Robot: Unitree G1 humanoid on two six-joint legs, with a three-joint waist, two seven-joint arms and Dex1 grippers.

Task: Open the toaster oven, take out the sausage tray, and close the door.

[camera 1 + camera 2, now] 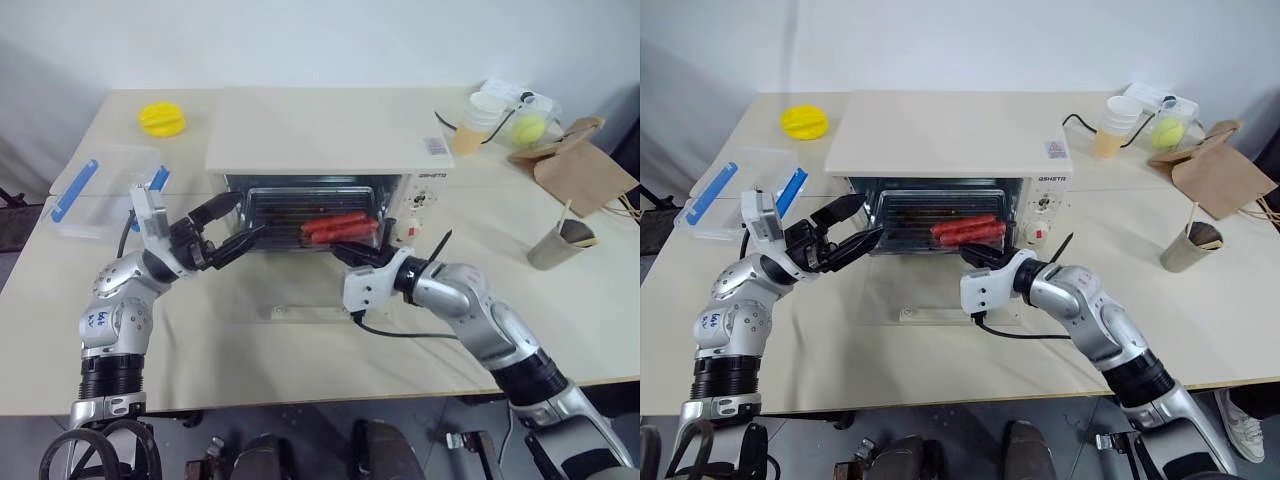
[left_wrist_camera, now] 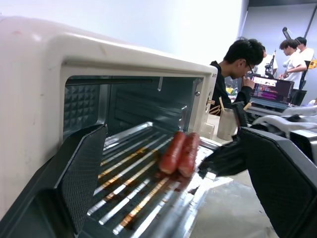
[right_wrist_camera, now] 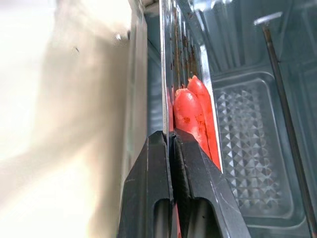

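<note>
toaster oven [image 1: 330, 160]: cream-white box sitting mid-table [image 1: 300, 350], cavity wide open, knobs and a red button on its right face.

door [image 1: 940, 290]: dropped flat onto the table in front of the cavity; the glass is so see-through it's hard to make out, the cream bar handle [image 1: 312, 312] is the easy bit to spot.

sausage tray [image 2: 143, 173]: ribbed silver with brown grease streaks, front part poking out of the opening over the door, back part looks like it's on the rack inside.

sausages [image 1: 338, 226]: two red ones side by side, toward the tray's right end.

right hand [image 1: 975, 257]: fingers pinched together on the front rim of the sausage tray, right next to the sausages; the wrist view shows the rim squeezed between the two black fingers.

left hand [image 1: 226, 229]: fingers spread wide, at the left end of the opening, tips near the tray's left edge; can't honestly tell if they touch it.

other stuff: clear box with blue handles [image 1: 100, 190] at the table's left, yellow round thing [image 1: 161, 119] behind it, paper cups [image 1: 478, 120], green ball [image 1: 528, 128] and brown paper bag [image 1: 572, 165] off to the right.

background: people at a desk in the left wrist view.
</note>
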